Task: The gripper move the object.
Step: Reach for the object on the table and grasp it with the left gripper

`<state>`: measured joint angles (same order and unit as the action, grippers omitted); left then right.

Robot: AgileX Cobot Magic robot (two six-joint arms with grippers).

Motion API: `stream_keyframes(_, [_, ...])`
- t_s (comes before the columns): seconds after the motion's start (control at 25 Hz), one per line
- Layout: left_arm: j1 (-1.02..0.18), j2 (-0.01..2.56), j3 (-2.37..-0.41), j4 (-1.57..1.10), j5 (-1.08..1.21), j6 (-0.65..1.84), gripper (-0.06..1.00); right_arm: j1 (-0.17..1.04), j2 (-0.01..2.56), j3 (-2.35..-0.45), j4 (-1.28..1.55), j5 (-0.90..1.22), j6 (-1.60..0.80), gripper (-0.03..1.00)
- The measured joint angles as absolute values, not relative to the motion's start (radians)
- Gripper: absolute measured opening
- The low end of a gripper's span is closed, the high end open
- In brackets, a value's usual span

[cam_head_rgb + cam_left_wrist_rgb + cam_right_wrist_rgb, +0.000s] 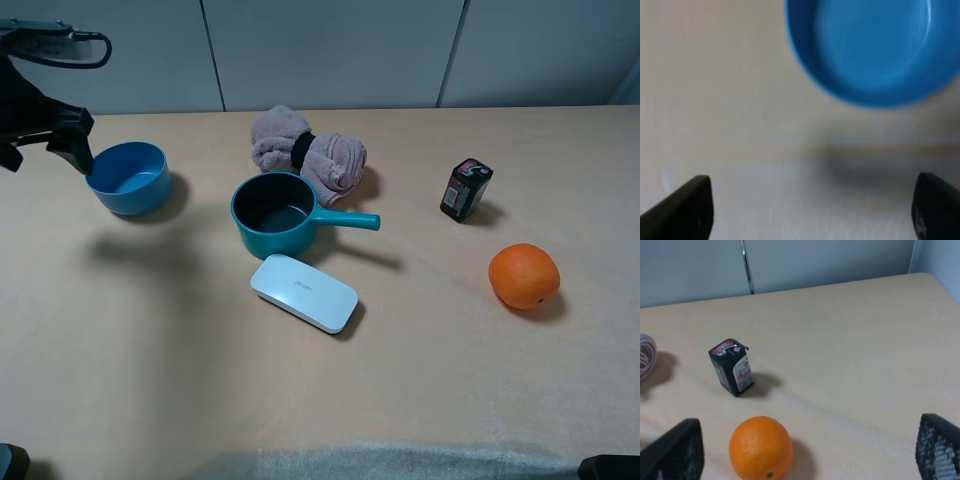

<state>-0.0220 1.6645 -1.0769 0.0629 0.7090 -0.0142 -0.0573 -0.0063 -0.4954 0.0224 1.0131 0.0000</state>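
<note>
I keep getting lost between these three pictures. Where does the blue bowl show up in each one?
Exterior high: the blue bowl stands at the far left of the table, left of the teal pot.
Left wrist: the bowl lies just ahead of the open left gripper, partly cut off by the picture's edge.
Right wrist: not in it.
Shared landmark: the beige table shows in all three.

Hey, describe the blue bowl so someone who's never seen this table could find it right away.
Start at the tan table and look toward its back left. The bowl sits there, left of the teal pot. It is plain mid-blue, with no handle.
</note>
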Motion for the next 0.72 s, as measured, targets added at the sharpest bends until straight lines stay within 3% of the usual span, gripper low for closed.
stream_keyframes(0.44, [-0.144,1.872,-1.280,0.063,0.709,-0.014,0.80,-0.057,-0.006,-0.495,0.022,1.013,0.000,0.67])
stream_keyframes(0.72, [-0.199,1.948,-1.309,0.062,0.705,-0.014,0.80,-0.057,-0.006,-0.495,0.022,1.013,0.000,0.67])
